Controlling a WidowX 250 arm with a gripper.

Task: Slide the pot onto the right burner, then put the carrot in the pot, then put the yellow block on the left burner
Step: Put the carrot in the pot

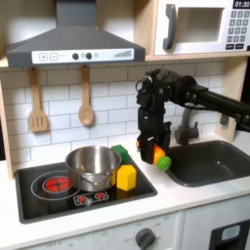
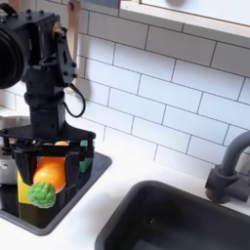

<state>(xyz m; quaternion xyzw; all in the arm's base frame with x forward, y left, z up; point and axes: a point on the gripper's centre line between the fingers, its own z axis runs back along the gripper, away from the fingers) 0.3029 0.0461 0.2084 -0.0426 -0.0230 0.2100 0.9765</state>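
I judged the pot [image 1: 93,166] the stiffest and heaviest piece, a shiny steel round with low straight walls. Its polished side looked slippery, so I would have pushed it or pinched the rim. In the first exterior view it sat on the black cooktop [image 1: 39,203] over the right burner [image 1: 98,181], with the left burner [image 1: 57,183] bare beside it.

The carrot [image 2: 49,176] was in the end effector [image 2: 51,168], whose fingers were closed partway onto its orange body, holding it up above the counter [image 1: 186,200] just right of the cooktop. It was short and stubby, with the green cap [image 2: 41,193] hanging lowest. It looked light, hard and smooth, so I guessed that a mid-body grip suited it best.

The yellow block [image 1: 126,177] sat touching or just beside the pot's right side, a plain cube, likely light and rigid, easiest taken across two flat faces. A small green block [image 1: 120,152] lay just behind it.
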